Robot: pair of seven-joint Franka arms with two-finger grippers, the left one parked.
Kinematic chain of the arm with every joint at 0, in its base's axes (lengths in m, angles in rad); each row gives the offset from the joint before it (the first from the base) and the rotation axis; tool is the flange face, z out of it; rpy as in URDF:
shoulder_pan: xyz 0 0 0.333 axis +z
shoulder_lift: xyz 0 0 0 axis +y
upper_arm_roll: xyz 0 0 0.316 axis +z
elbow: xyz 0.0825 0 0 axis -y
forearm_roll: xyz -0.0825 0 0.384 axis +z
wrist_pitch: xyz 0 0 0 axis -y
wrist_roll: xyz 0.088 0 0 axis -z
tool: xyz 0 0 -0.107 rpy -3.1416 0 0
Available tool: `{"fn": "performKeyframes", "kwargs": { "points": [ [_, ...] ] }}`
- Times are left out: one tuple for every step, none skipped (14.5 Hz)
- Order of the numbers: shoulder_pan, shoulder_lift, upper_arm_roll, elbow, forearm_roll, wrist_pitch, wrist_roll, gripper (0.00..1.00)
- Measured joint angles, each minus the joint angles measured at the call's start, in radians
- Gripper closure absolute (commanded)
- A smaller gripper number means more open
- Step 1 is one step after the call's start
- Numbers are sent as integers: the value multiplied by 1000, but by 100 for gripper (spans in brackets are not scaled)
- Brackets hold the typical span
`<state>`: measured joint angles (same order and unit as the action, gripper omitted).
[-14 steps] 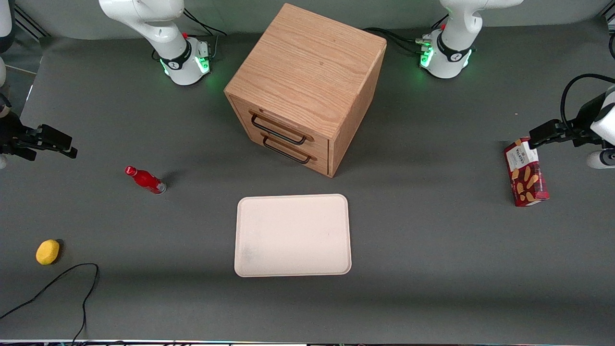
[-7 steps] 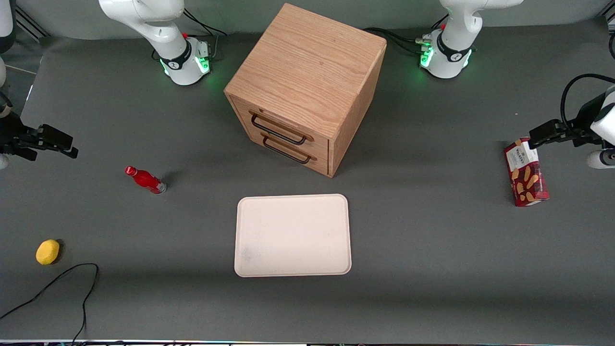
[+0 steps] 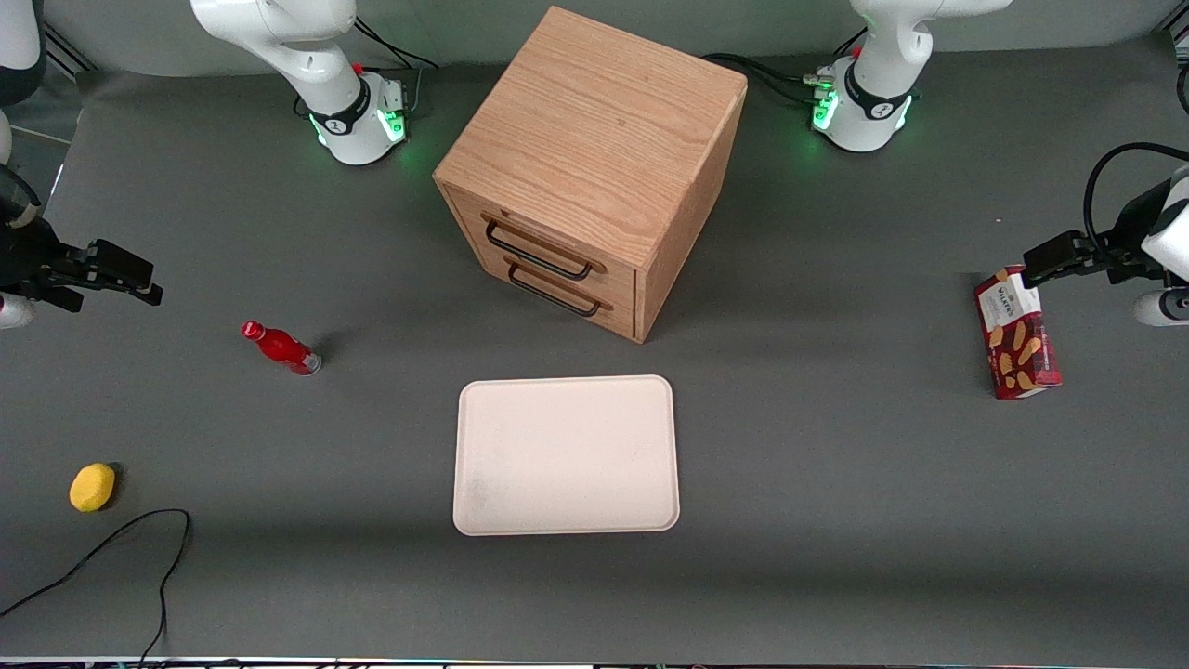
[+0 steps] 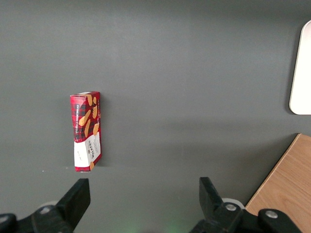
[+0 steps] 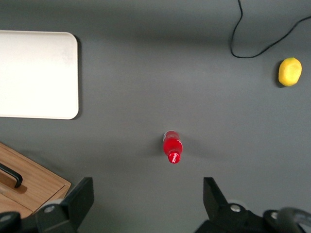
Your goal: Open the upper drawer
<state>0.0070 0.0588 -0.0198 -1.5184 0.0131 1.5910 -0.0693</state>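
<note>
Even overhead light, soft shadows, sharp focus, green base glow.

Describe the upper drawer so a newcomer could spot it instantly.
Find the oak cube cabinet mid-table, farther from the front camera than the cream tray. Its front carries two stacked drawers with black bar handles; the upper drawer is the top one, just under the cabinet's top. The gripper hangs open, far off toward the working arm's end.

A flat cream rectangular tray (image 3: pixel 566 455) lies on the dark grey bench (image 3: pixel 836 520), nearer the front camera than the cabinet. A small red bottle (image 3: pixel 280 347) stands toward the working arm's end, with a yellow lemon-like fruit (image 3: pixel 92 487) and a thin black cable (image 3: pixel 111 557) nearer the camera. A red biscuit box (image 3: pixel 1016 333) lies toward the parked arm's end.
</note>
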Motion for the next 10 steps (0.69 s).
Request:
{"fn": "performKeyframes", "kwargs": {
  "points": [
    [12,0,0,0,0,0,-1,0],
    [25,1,0,0,0,0,-1,0],
    [41,3,0,0,0,0,-1,0],
    [57,5,0,0,0,0,-1,0],
    [77,8,1,0,0,1,-1,0],
    [100,11,1,0,0,3,-1,0],
    [125,14,1,0,0,3,-1,0],
    [154,17,1,0,0,4,-1,0],
    [184,20,1,0,0,5,-1,0],
    [216,24,1,0,0,12,-1,0]
  ]
}}
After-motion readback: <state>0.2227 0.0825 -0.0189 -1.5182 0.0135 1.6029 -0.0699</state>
